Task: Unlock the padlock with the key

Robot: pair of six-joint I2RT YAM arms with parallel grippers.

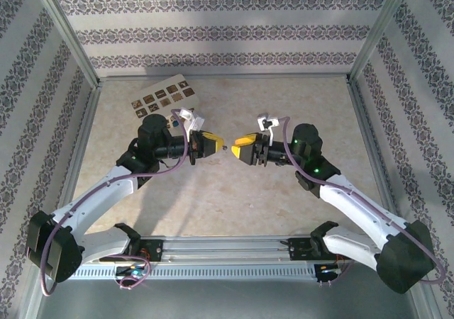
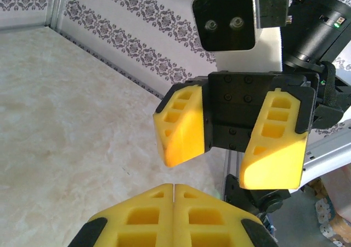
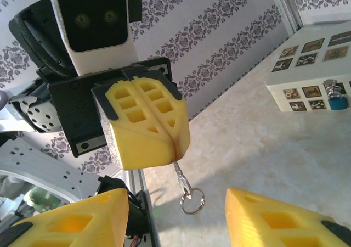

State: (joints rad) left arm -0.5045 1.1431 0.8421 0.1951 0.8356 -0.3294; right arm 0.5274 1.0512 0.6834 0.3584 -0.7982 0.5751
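Left pincer (image 3: 174, 145) and right pincer (image 2: 219, 162): bright yellow fingers on black mounts. Below the left pincer, silver key (image 3: 180, 174) and ring. Past the right pincer's finger, blue padlock (image 3: 336, 100) with silver shackle, against a white box with brown-and-black picture tiles. Under both pincers, beige marbled table (image 1: 284, 106). Behind, white walls (image 1: 213, 46) banded in dark floral print. Purple cables (image 1: 159, 169) along white-and-black arms (image 1: 99, 195).

Marbled tabletop (image 1: 234, 205), damask-striped walls (image 1: 213, 32), white box w/ small picture tiles (image 1: 164, 96)
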